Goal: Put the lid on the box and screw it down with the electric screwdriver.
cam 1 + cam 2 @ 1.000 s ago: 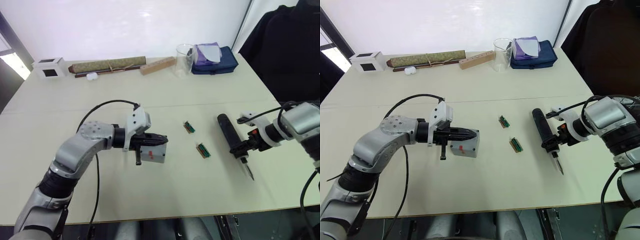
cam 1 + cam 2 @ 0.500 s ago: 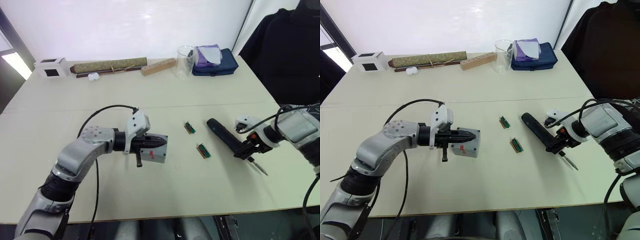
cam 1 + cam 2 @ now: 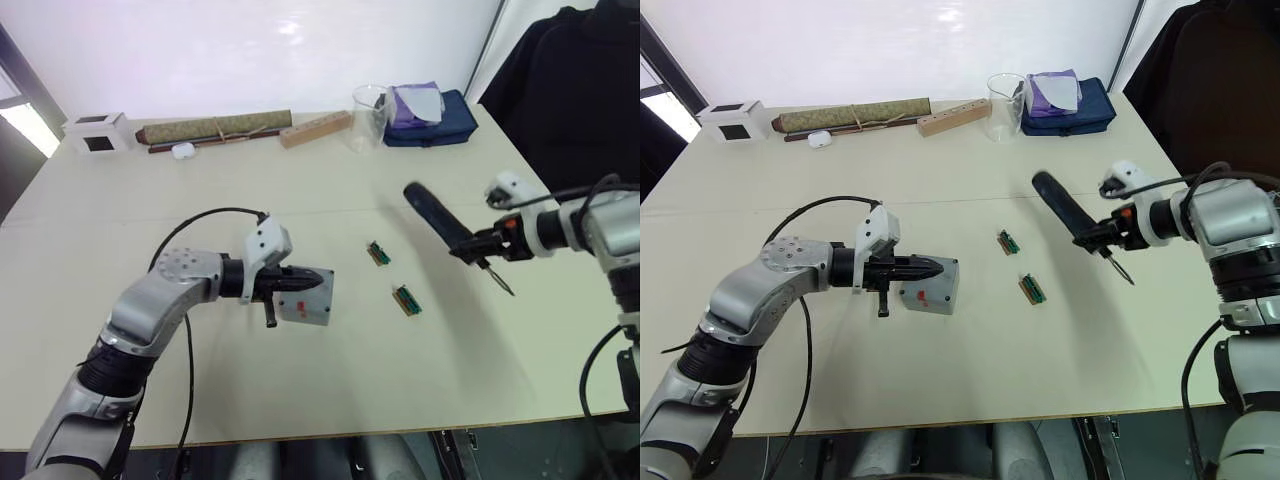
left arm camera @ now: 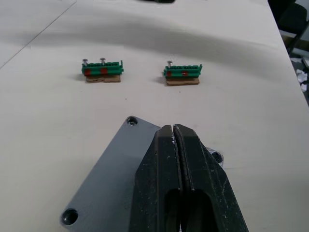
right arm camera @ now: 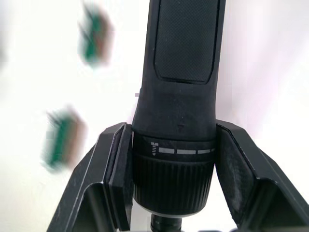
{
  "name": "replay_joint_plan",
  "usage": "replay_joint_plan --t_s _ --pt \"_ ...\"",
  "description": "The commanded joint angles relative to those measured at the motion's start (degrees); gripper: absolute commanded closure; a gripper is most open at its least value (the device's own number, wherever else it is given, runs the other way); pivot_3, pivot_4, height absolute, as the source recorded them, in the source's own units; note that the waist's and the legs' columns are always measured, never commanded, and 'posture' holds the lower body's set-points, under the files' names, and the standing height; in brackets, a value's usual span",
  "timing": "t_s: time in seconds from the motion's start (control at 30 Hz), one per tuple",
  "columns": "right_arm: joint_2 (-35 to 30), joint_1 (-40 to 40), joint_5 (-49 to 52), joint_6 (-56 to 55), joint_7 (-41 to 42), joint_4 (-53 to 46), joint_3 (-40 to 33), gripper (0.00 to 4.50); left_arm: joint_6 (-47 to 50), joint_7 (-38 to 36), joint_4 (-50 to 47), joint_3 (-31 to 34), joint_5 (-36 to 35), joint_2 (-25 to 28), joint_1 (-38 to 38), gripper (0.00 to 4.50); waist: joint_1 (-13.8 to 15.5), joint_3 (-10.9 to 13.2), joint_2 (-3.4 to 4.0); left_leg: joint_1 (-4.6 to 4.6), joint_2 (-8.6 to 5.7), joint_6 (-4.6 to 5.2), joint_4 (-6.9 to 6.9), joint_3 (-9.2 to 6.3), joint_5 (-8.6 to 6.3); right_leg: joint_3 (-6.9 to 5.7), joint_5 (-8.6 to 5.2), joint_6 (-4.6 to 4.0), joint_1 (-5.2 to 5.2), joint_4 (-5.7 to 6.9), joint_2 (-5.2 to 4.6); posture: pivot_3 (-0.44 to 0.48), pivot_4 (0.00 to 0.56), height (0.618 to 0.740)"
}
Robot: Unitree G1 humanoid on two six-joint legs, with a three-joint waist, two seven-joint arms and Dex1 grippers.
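Observation:
The grey box (image 3: pixel 306 306) with a small red mark lies on the table in front of me. The lid (image 4: pixel 106 179) sits flat on top of it, with screw holes showing at its corners. My left gripper (image 3: pixel 326 279) is shut, and its fingertips (image 4: pixel 166 137) hover just above the lid with nothing between them. My right gripper (image 3: pixel 478 248) is shut on the black electric screwdriver (image 3: pixel 438 222) near its bit end. The screwdriver hangs tilted in the air over the table's right half. Its metal bit points down toward the right.
Two small green terminal blocks (image 3: pixel 378 254) (image 3: pixel 406 299) lie between the box and the screwdriver. Along the far edge stand a white cube (image 3: pixel 98 133), a brown roll (image 3: pixel 215 129), a wooden block (image 3: pixel 315 129), a clear cup (image 3: pixel 369 118) and a blue pouch (image 3: pixel 430 118). A chair with black (image 3: pixel 570 100) cloth over it stands at the far right.
My right gripper has lifted the screwdriver off the table and carried it up and away from me. The left gripper and the box have stayed put.

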Motion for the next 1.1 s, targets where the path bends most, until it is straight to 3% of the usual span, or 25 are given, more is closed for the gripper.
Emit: replay_joint_plan --t_s 0.03,0.1,0.17,0.33,0.53,0.77,1.1 --pt "9.3 -0.26 10.4 4.37 -8.93 -12.17 -21.83 2.38 0.61 -0.05 1.12 3.87 -2.07 0.15 -2.24 4.5 0.03 0.01 0.02 -0.06 0.0 0.0 0.06 0.01 0.0 0.01 0.01 -0.01 -0.08 0.05 0.01 0.0 0.15 0.74" --pt "22.25 1.29 16.8 5.21 -18.2 -23.69 -32.3 2.38 1.02 -0.37 3.32 5.22 -2.56 0.65 -3.65 4.5 0.05 0.0 0.01 -0.14 0.01 0.0 0.06 -0.07 0.01 -0.03 0.01 -0.01 -0.15 0.1 0.04 0.0 0.15 0.74" --pt "32.66 3.0 20.79 1.77 -25.87 -32.17 -37.04 2.38 0.91 -0.85 4.57 5.49 -2.3 1.07 -4.26 4.5 0.13 -0.01 0.05 -0.28 0.03 -0.03 0.11 -0.15 0.02 -0.09 0.01 -0.01 -0.32 0.27 0.07 0.0 0.15 0.74" --pt "45.71 7.38 25.54 -5.02 -35.41 -42.67 -34.01 2.38 1.18 -2.17 5.35 5.62 -1.86 2.45 -4.45 4.5 0.4 -0.02 0.04 -0.38 -0.06 -0.15 0.12 -0.14 0.1 -0.1 0.01 -0.01 -0.4 0.35 -0.11 0.0 0.15 0.74" --pt "49.05 15.58 20.5 -17.49 -37.67 -49.1 -20.89 2.38 0.96 -3.64 2.84 3.36 -0.38 5.16 -1.9 4.5 -0.05 -0.02 0.05 -0.35 -0.11 -0.18 0.09 -0.13 0.11 -0.08 0.01 -0.01 -0.41 0.38 -0.13 0.0 0.15 0.74" --pt "48.4 22.34 8.89 -33.86 -37.5 -46.06 -5.88 2.38 -2.08 -3.0 4.71 -1.83 4.44 3.99 0.99 4.5 -0.09 -0.02 0.05 -0.29 -0.07 -0.18 0.08 -0.11 0.12 -0.05 0.0 -0.02 -0.43 0.44 -0.04 0.0 0.15 0.74" --pt "48.9 29.06 -0.74 -49.06 -38.61 -39.63 4.6 2.38 -4.02 -1.95 7.16 -2.5 6.03 1.46 1.23 4.5 0.09 -0.08 0.03 -0.18 -0.08 -0.19 0.13 -0.13 0.12 -0.07 0.0 -0.02 -0.31 0.47 -0.05 0.0 0.15 0.74"
